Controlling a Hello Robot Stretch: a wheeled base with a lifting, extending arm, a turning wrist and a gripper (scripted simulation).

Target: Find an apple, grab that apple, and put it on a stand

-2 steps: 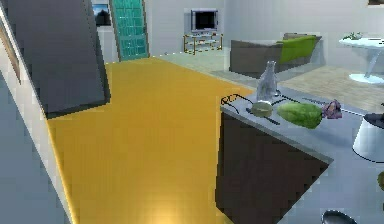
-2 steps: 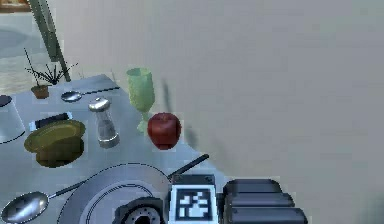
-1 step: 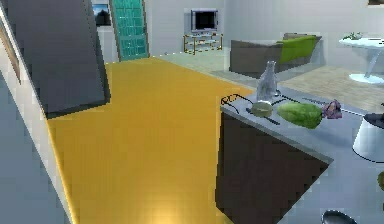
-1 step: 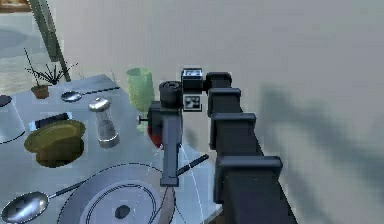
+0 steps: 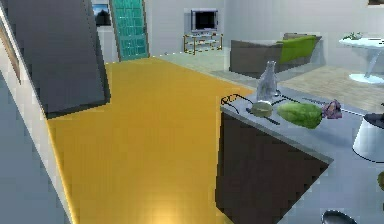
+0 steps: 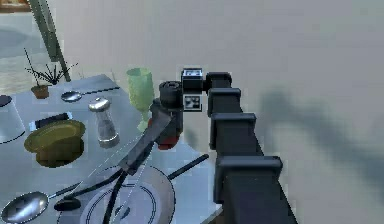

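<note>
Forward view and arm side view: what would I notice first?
The bright yellow floor grabs you first, spreading across the forward view's middle, with a teal door far at the top. In the arm side view, the dark arm rises from the bottom edge beside a grey counter with a pale green cup and an olive bowl.

The glossy orange floor (image 5: pixel 140 130) spreads across the forward view's middle beside a clear glass bottle (image 5: pixel 267 80), and the arm side view's left shows a shiny metal shaker (image 6: pixel 103 120) and the matt black gripper (image 6: pixel 112 176).
</note>
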